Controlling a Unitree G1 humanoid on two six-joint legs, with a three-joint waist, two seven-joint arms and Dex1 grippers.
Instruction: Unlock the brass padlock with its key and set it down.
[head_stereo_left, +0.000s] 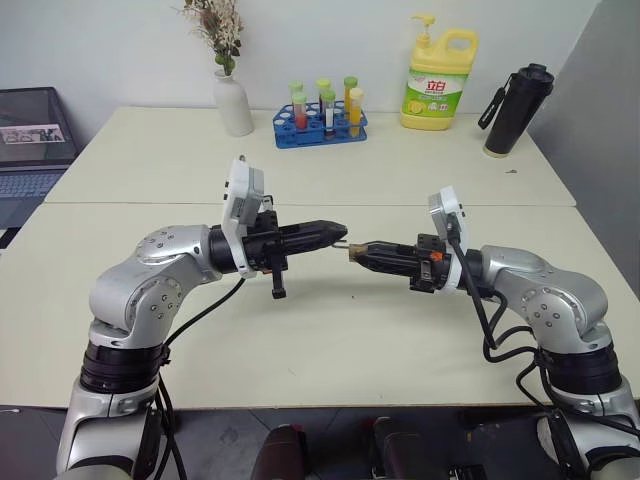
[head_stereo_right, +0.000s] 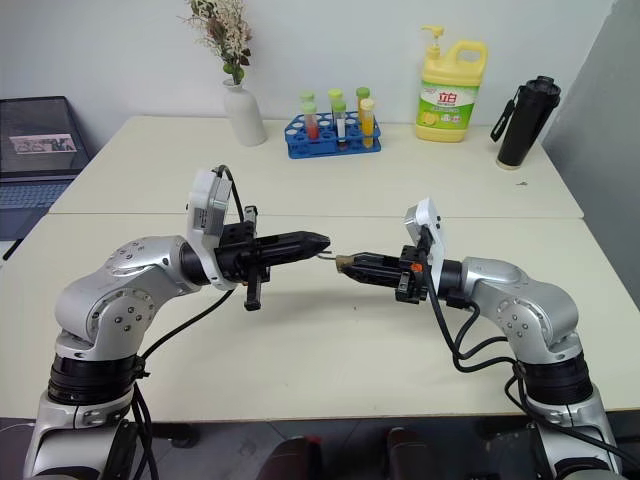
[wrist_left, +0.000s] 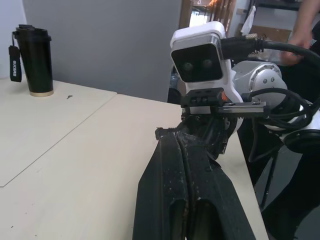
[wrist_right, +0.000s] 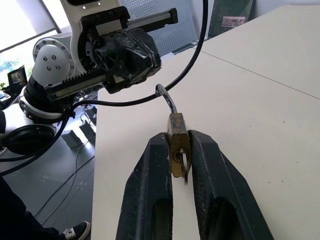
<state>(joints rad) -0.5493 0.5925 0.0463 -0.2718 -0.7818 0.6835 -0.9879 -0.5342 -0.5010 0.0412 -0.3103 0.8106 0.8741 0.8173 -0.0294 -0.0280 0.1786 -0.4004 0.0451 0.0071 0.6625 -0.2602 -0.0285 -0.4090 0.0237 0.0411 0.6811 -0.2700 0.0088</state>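
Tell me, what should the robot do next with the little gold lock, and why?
Probably lower the right gripper gently to the beige table. Its fingers pinch the small brass padlock, a tiny silvery key seems to sit in its keyhole, and the thin silvery shackle looks swung open.

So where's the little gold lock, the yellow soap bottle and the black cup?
brass padlock (wrist_right: 178, 141): right wrist view, on its gold body between the claw's fingers.
yellow soap bottle (head_stereo_left: 438, 88): left eye view, on its label.
black cup (head_stereo_left: 517, 112): left eye view, on its side.
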